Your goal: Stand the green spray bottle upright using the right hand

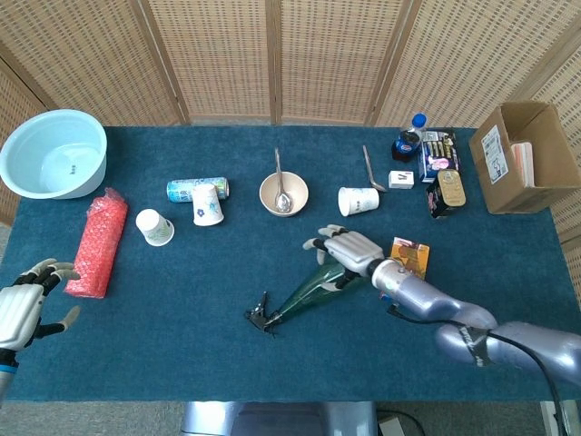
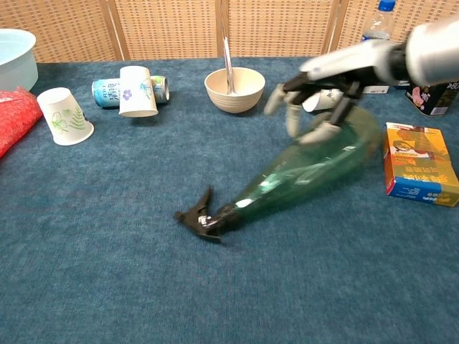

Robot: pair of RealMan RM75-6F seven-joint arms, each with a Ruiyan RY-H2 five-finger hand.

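Observation:
The green spray bottle lies on its side on the blue table, its black trigger head pointing to the lower left. My right hand is over the bottle's wide base end, its fingers curled down onto it and gripping it. In the chest view the hand and the base are blurred by motion. At the lower left corner of the head view my left hand holds nothing, with its fingers apart.
An orange box lies just right of the bottle's base. A bowl with a spoon and a paper cup sit behind. More cups and a can, a red package, a basin and a cardboard box stand further off.

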